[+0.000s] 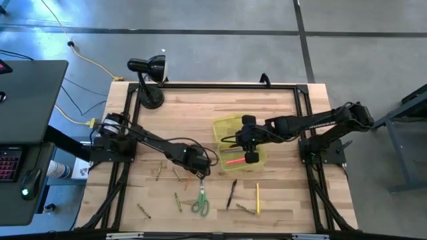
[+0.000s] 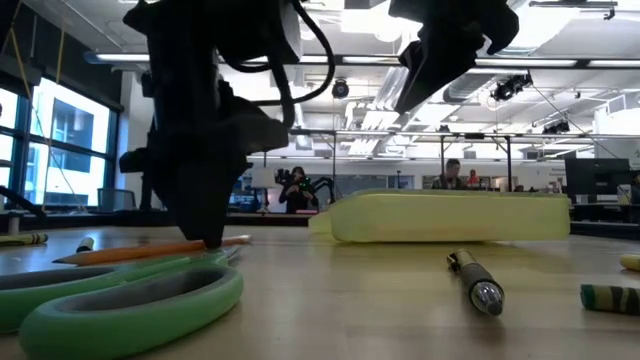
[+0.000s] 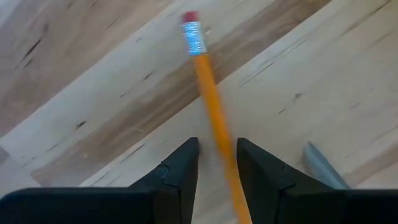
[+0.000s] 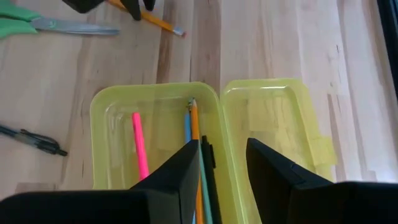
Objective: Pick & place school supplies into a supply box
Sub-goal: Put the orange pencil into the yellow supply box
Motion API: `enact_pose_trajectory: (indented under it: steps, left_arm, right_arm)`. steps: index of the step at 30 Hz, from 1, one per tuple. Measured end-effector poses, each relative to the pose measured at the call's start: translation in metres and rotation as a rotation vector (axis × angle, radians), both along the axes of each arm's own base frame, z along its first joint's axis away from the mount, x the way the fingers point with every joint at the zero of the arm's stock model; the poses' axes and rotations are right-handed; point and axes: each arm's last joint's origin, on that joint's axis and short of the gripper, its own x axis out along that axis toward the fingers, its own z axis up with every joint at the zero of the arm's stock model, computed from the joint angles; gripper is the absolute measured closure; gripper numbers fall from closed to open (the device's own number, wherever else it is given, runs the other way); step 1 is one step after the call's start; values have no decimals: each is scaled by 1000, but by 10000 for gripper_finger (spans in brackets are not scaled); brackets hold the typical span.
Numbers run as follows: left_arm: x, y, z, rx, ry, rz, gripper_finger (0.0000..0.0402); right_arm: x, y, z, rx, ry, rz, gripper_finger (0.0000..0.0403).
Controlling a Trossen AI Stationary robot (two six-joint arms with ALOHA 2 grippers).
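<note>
An orange pencil (image 3: 208, 87) with a red eraser lies flat on the wood table. My left gripper (image 3: 217, 146) points down over it, open, with one finger on each side of the shaft; the low view shows its fingertips down by the pencil (image 2: 150, 251). The yellow-green supply box (image 1: 240, 143) lies open at mid-table. It holds a pink marker (image 4: 140, 149) and several pens and pencils. My right gripper (image 4: 222, 162) hangs open above the box, holding nothing. Green-handled scissors (image 1: 200, 202) lie near the front edge.
A black pen (image 1: 231, 193) and a yellow pencil (image 1: 257, 198) lie near the front edge. Small crayons (image 1: 178, 200) and brassy bits (image 1: 160, 170) are scattered at front left. A black desk lamp (image 1: 148, 77) stands at the far left corner. People show beyond the table.
</note>
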Motion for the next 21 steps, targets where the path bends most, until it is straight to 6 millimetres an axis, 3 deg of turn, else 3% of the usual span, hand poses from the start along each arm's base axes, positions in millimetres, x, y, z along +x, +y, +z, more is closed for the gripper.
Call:
enact_pose_trajectory:
  steps: [6, 12, 18, 21]
  left_arm:
    - [-1, 0, -6, 12, 27, 24, 283]
    - [-1, 1, -7, 18, 29, 10, 383]
    - [4, 0, 3, 29, 40, -14, 359]
    - [10, -1, 15, 57, 68, -72, 369]
  right_arm:
    - [0, 0, 0, -23, 0, 39, 290]
    - [1, 0, 1, -59, 4, 86, 290]
    - [-6, 0, -2, -45, 64, 64, 290]
    - [-16, -1, 1, -26, 116, 33, 290]
